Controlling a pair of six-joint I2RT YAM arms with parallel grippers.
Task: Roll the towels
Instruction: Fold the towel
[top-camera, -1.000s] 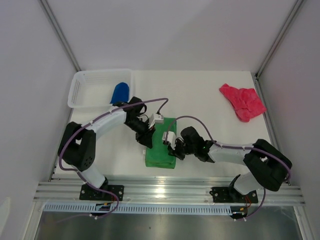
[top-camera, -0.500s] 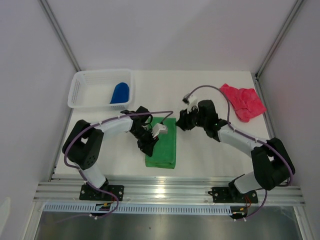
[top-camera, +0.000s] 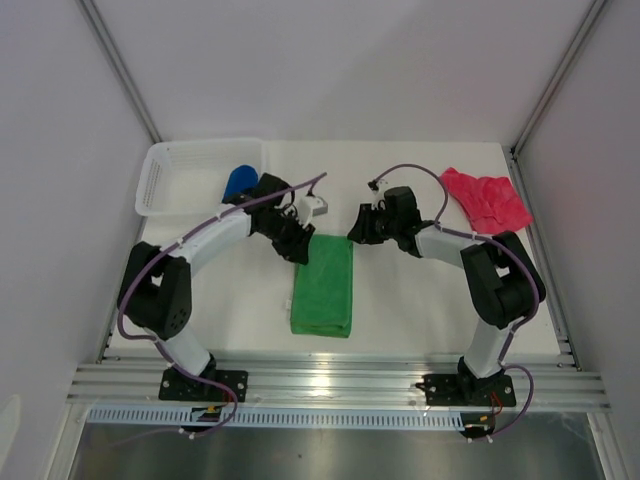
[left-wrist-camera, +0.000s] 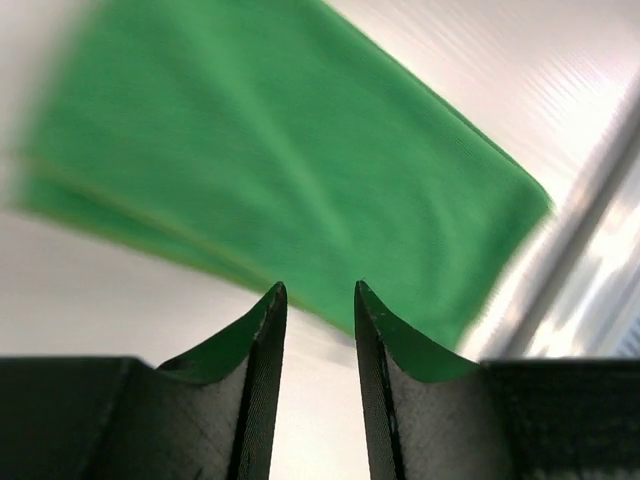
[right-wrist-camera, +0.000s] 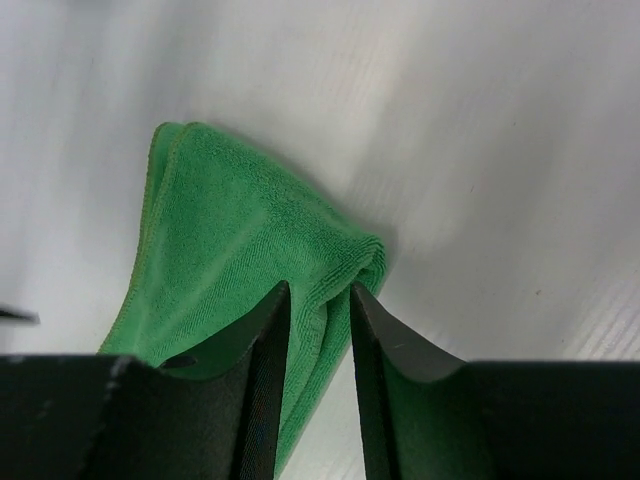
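The green towel (top-camera: 323, 290) lies flat on the table as a long folded strip, its short ends far and near. My left gripper (top-camera: 300, 248) hovers at its far left corner. In the left wrist view this gripper (left-wrist-camera: 316, 290) is open a little, only white table between the jaws and the green towel (left-wrist-camera: 280, 170) just beyond the tips. My right gripper (top-camera: 354, 234) is at the far right corner. In the right wrist view it (right-wrist-camera: 318, 290) stands open, its jaws astride the folded corner of the green towel (right-wrist-camera: 230, 250). The blue towel (top-camera: 238, 180) sits in the basket. The pink towel (top-camera: 487, 202) lies crumpled at the far right.
A white mesh basket (top-camera: 170, 160) stands at the far left of the table. White walls close in the back and both sides. An aluminium rail (top-camera: 330, 385) carrying both arm bases runs along the near edge.
The right arm swung from the towel's near right side to its far right corner. The left gripper moved from the towel's left edge up to the far left corner and opened slightly.
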